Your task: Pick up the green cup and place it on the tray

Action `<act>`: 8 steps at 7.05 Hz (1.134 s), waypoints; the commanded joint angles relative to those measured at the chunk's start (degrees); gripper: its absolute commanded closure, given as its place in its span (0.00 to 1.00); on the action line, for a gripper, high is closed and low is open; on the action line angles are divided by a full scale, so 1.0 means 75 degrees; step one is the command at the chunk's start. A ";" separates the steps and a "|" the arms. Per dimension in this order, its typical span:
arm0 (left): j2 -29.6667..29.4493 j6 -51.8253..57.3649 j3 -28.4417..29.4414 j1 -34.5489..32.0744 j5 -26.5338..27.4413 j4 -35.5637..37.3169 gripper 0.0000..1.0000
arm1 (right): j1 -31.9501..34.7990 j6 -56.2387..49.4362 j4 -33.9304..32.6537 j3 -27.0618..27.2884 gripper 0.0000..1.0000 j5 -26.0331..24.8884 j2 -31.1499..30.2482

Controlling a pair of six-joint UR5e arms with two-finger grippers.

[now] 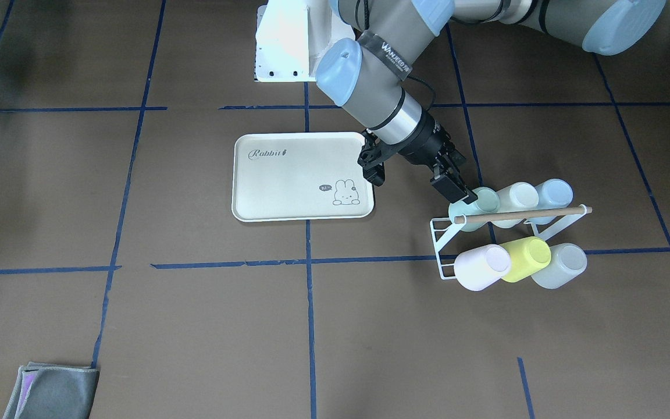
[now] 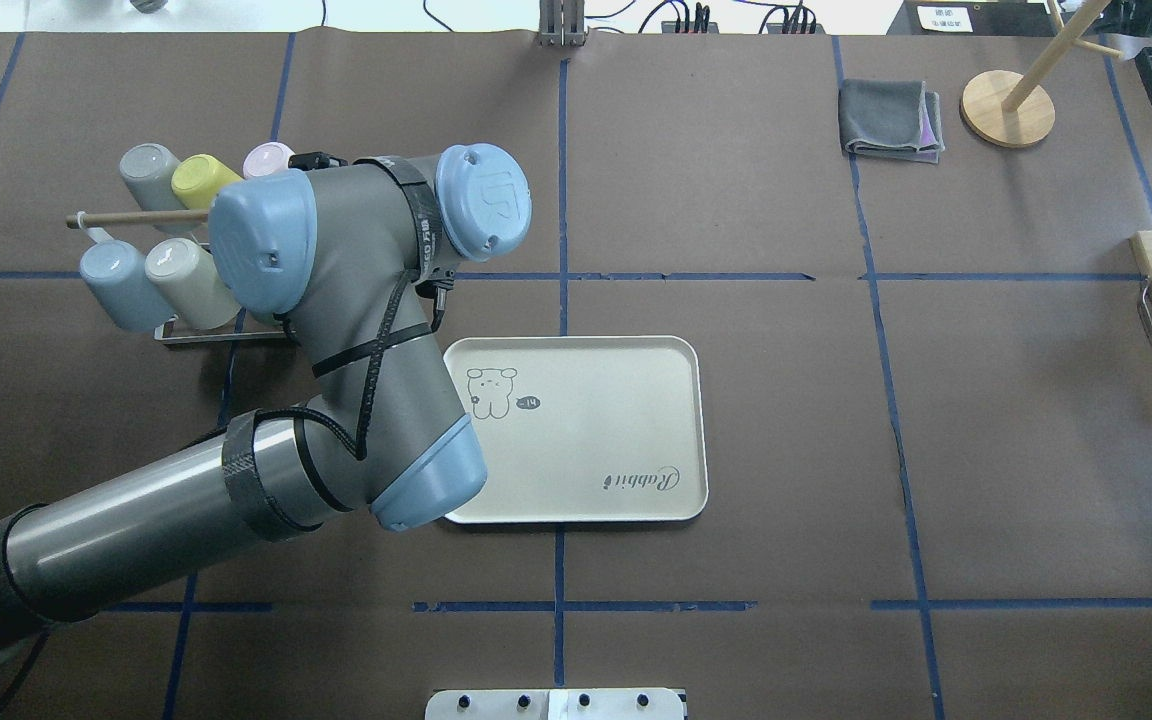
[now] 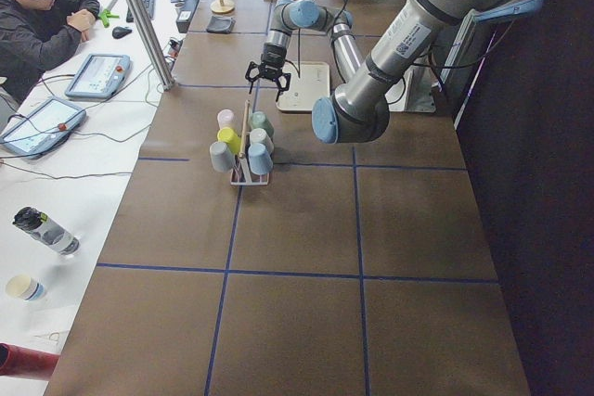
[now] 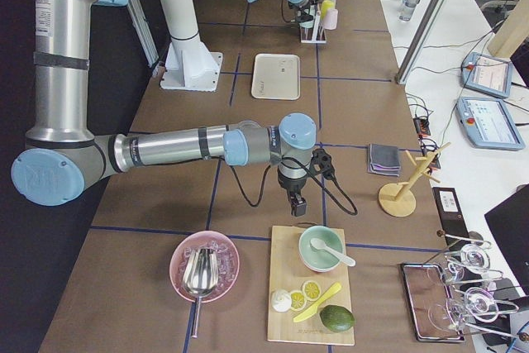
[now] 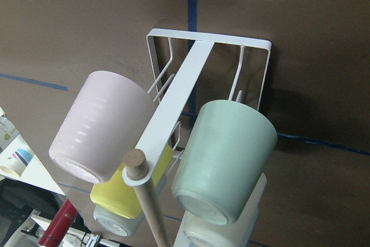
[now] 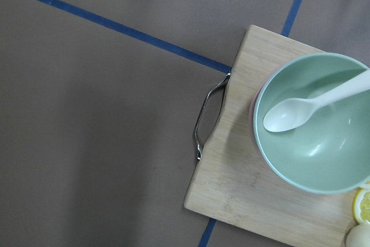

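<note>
Left gripper released, empty; green cup tilted on rack, 4 o'clock from it in front view.

Overhead view looks forward and down on the surface; front-facing view looks steeply back from opposite; both share the tray; side views look along from each end; wrist views sit close above rack and cutting board.

Cup on rack, tray beside it
</note>
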 commanded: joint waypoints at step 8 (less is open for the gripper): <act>0.0247 -0.0328 0.0299 0.0429 0.0503 0.0354 0.00 | 0.0000 -0.0006 0.0035 -0.0152 0.01 0.0001 -0.0012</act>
